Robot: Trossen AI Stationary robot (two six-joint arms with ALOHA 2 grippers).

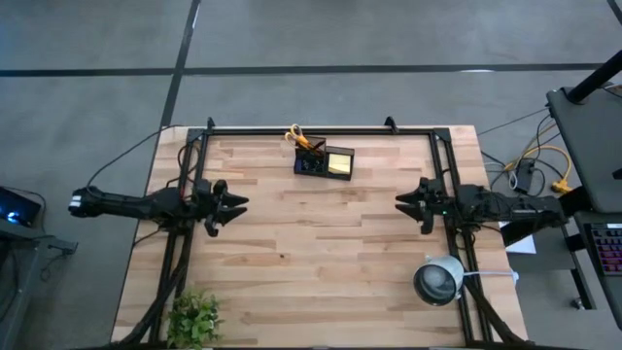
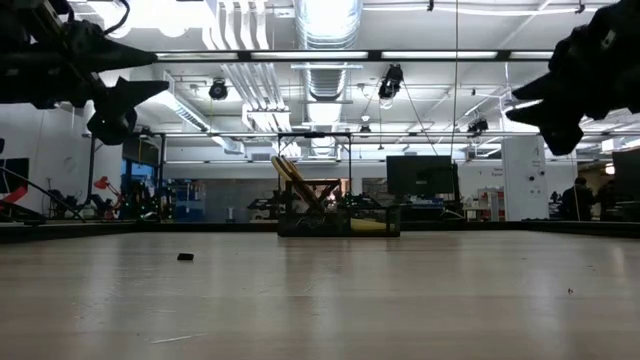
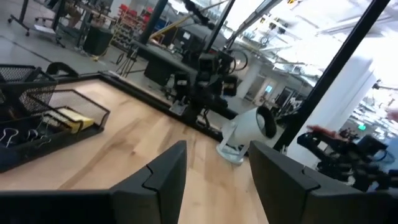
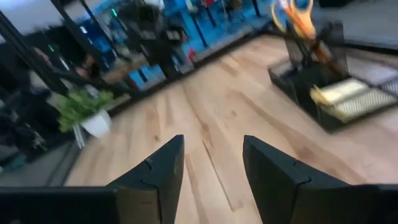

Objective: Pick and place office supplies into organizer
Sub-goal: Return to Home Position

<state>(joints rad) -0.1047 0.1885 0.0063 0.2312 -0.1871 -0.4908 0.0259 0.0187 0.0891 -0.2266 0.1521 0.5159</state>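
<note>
Both pairs of jaws stand spread with nothing between them; the left gripper hangs above the table's left side and the right gripper above its right side, each well apart from the supplies; between them, at the far edge, sits the organizer, with yellow-handled scissors leaning out of one compartment and the sticky-note pad in the other; one small dark item, possibly a clip, lies on the bare table; otherwise the job looks nearly finished.

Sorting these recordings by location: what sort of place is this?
Probably a robotics lab or workshop: exposed ceiling ducts, a monitor and cluttered workbenches beyond the wooden table.
</note>
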